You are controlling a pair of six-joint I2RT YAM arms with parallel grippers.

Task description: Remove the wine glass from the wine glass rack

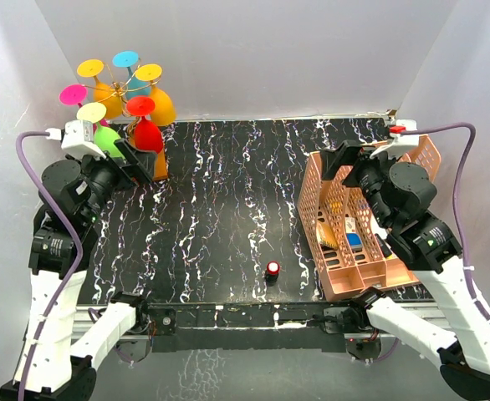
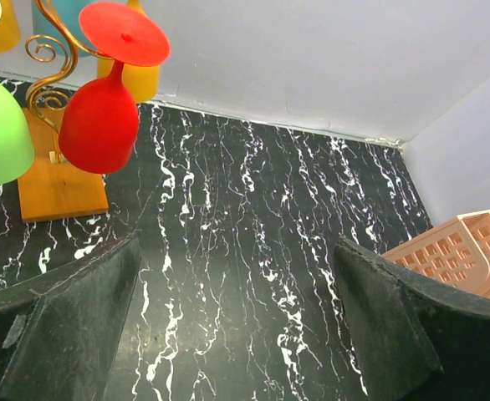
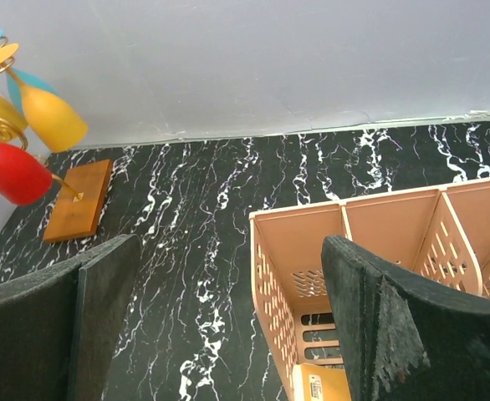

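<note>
At back-left, wine glass rack (image 2: 57,184): six wine glasses (image 1: 147,134) hanging. Left tool (image 2: 237,251), right tool (image 3: 228,251): both wide, empty.

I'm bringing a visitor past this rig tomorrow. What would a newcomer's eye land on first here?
The gold wine glass rack, hung with bright glasses bowl-down, stands at the far left corner of the black, white-veined table. The red wine glass hangs just beyond the left arm's fingers, which are open. On the right, a salmon-pink basket stands out, and a small red-topped object sits alone near the front edge.
</note>
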